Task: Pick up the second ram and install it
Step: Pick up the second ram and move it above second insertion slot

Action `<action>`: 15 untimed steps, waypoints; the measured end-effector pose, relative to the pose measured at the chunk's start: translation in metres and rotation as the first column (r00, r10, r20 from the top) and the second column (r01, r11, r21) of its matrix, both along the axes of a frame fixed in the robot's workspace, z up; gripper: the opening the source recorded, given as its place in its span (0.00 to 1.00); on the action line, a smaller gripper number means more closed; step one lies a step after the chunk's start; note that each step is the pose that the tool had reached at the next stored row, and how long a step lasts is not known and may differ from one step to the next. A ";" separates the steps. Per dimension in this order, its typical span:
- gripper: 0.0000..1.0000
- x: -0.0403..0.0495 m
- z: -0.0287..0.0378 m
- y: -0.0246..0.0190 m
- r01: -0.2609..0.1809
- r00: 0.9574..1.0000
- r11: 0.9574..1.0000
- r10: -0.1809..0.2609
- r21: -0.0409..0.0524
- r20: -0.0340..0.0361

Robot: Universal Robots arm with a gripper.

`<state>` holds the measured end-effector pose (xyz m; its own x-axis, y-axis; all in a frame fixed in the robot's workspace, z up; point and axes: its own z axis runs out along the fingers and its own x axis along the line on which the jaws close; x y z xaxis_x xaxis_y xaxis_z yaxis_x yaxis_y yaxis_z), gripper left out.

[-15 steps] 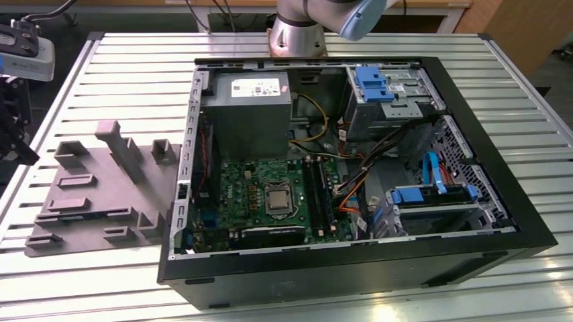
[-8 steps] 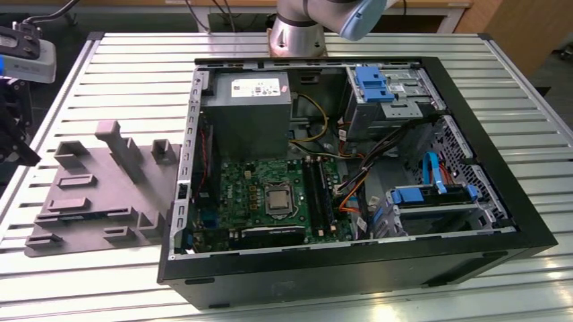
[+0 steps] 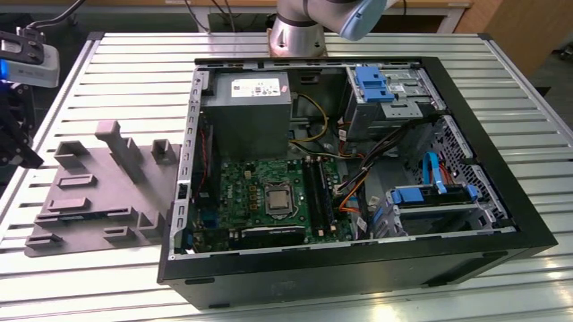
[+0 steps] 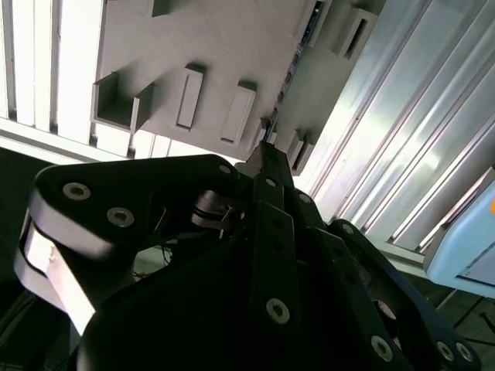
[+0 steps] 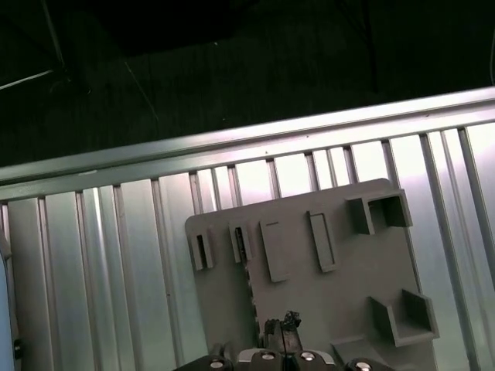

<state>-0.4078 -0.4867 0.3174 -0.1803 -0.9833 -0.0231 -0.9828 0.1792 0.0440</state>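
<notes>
Second ram (image 5: pixel 250 290) in tray (image 5: pixel 325 301), near jaws

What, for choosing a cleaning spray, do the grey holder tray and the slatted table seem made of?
The grey holder tray looks like matte plastic: uniform dull grey, no glints. The slatted table seems bare metal, perhaps aluminium, satin: bright streaky reflections along its slats.

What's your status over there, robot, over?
Gripper over grey holder tray. Thin dark strip on edge on tray beside it, likely second ram. Nothing between them.
</notes>
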 end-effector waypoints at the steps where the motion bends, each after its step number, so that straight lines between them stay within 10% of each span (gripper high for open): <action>1: 0.11 0.0000 -0.0005 0.0000 0.000 1.000 1.000 0.000 0.000 0.000; 15: 0.11 0.0000 -0.0073 0.0000 -0.001 1.000 1.000 0.001 0.000 0.000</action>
